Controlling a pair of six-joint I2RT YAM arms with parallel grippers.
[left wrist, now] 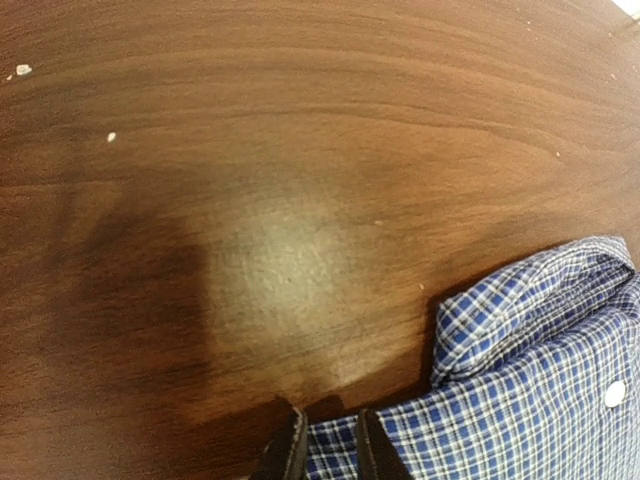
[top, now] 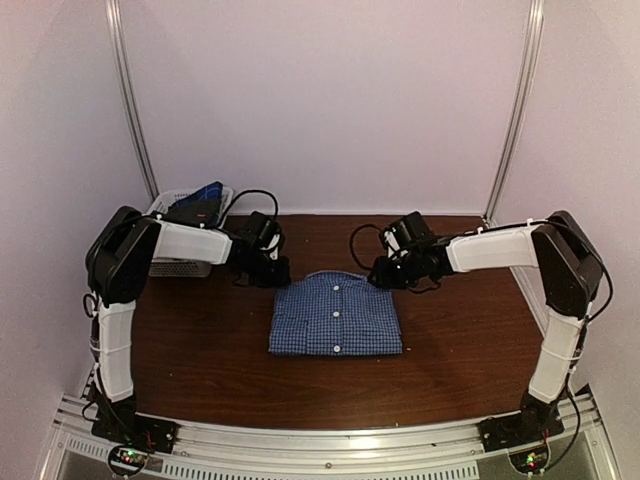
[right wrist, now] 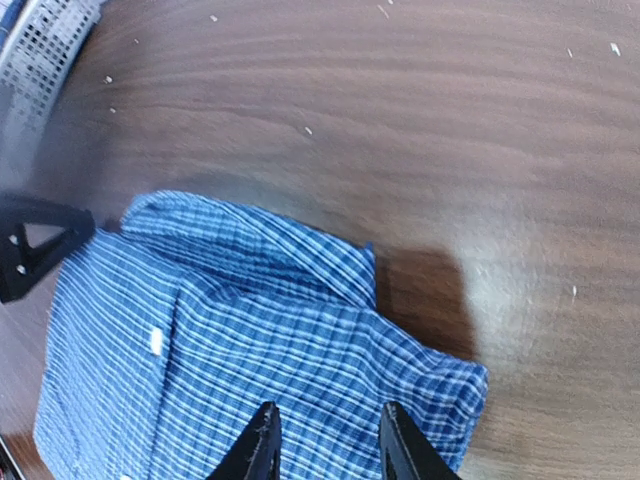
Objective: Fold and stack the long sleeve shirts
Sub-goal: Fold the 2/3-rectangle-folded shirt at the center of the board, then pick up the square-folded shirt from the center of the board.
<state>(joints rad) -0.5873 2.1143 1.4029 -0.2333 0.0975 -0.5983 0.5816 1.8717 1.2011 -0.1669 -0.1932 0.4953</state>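
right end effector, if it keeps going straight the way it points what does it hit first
The shirt. The right end effector is open over the folded cloth near one corner, so it would likely press into that first, with the table under it. The gap left is unclear.

Dark wooden table [top: 200,350], folded checked shirt [top: 335,315] at centre, white basket [top: 183,268] far-left corner

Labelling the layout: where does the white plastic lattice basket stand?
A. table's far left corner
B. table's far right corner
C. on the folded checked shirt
A: the white plastic lattice basket sits at the far left corner of the brown wooden table, behind the left arm.
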